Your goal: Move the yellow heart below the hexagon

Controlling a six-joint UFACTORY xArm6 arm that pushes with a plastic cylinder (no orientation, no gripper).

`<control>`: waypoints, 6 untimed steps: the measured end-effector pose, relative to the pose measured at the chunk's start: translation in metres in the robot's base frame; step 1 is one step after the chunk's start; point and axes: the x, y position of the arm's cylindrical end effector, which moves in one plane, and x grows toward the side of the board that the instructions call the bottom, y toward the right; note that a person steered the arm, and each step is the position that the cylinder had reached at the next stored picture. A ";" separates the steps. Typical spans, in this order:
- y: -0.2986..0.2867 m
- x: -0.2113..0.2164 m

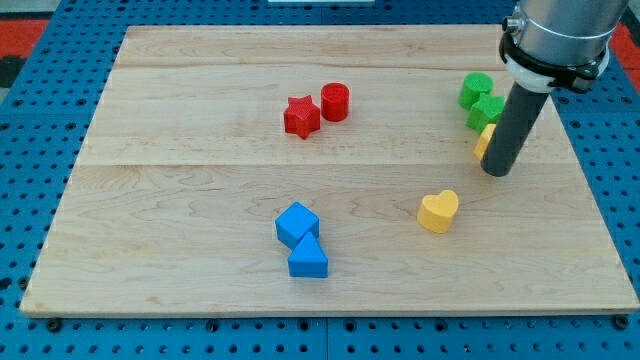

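Observation:
The yellow heart [438, 211] lies on the wooden board [200, 230] right of centre, toward the view's bottom. My tip [496, 172] stands up and to the right of it, about a block's width away. A second yellow block [484, 139], shape unclear, is mostly hidden behind the rod. Just above it sit a green block [487, 111] and a green cylinder [476, 89]. I cannot tell which block is the hexagon.
A red star [301, 116] touches a red cylinder [335, 101] at the top middle. A blue cube [297, 223] and a blue triangle [308, 260] touch at the bottom middle. The board's right edge [590, 200] is near the rod.

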 end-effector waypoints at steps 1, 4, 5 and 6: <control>0.023 0.027; -0.082 0.072; -0.077 0.062; -0.120 0.049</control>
